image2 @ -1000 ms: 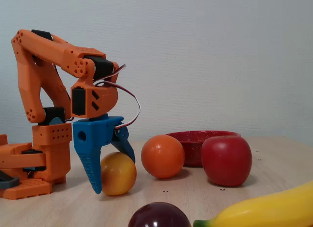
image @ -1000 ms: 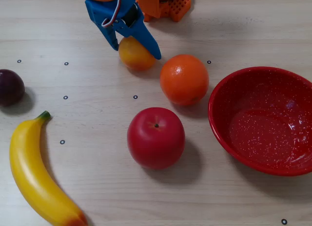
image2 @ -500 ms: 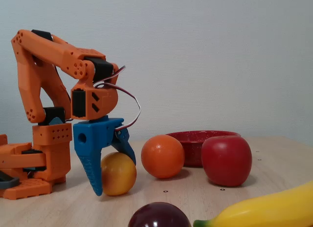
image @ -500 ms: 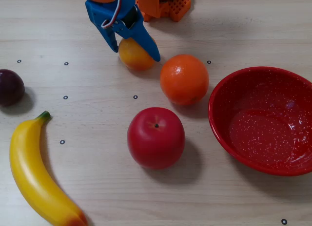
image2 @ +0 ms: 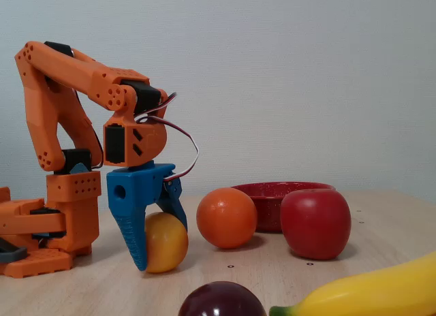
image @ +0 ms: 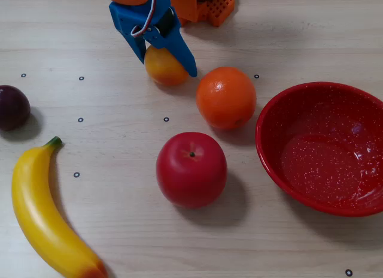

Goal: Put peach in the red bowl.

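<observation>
- Sitting on the wooden table (image: pixel 311 26) near the arm's base, the peach (image: pixel 164 67) lies between the blue fingers of the gripper (image: pixel 168 63), which straddle it closely; in the side-on fixed view (image2: pixel 165 242) it appears to rest on the table, perhaps barely raised.
- The jaws are narrowed around the peach and look to be touching its sides, though a firm hold is not certain.
- The smooth round peach could squirt out of the tapered fingers on the lift.
- The orange (image: pixel 226 98) sits just beside the peach, on the way to the red bowl (image: pixel 281 110); a low carry could knock it.
- The red apple (image: pixel 191 169), plum (image: pixel 13 107) and banana (image: pixel 42 218) lie well apart.
- No brands, labels or writing are readable.
</observation>
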Robot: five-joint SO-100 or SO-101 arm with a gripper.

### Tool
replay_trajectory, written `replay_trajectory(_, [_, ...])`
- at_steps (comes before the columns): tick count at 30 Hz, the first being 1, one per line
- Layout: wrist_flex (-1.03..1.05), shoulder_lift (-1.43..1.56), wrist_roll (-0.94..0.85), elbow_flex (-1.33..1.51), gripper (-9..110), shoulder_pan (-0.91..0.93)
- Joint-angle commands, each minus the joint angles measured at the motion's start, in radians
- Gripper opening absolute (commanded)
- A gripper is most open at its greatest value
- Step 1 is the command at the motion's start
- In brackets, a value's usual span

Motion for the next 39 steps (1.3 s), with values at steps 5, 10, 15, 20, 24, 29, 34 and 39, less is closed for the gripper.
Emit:
replay_trajectory(5, [-0.012, 0.003, -0.015, -0.029, 18, -0.021])
replay_trajectory(10, [-0.012, 0.002, -0.005, -0.029, 0, -0.026])
replay_trajectory(15, [0.02, 0.0, -0.026, -0.034, 0, -0.021])
replay_trajectory(20, [0.064, 0.015, 0.023, -0.071, 0, -0.034])
replay_trajectory(24, [0.118, 0.029, 0.06, -0.117, 0, -0.031])
replay_trajectory(29, [0.216, 0.041, 0.095, -0.198, 0, -0.028])
replay_trajectory(34, [0.259, 0.054, 0.124, -0.262, 0, -0.032])
replay_trajectory(39, [0.313, 0.064, 0.144, -0.33, 0, -0.032])
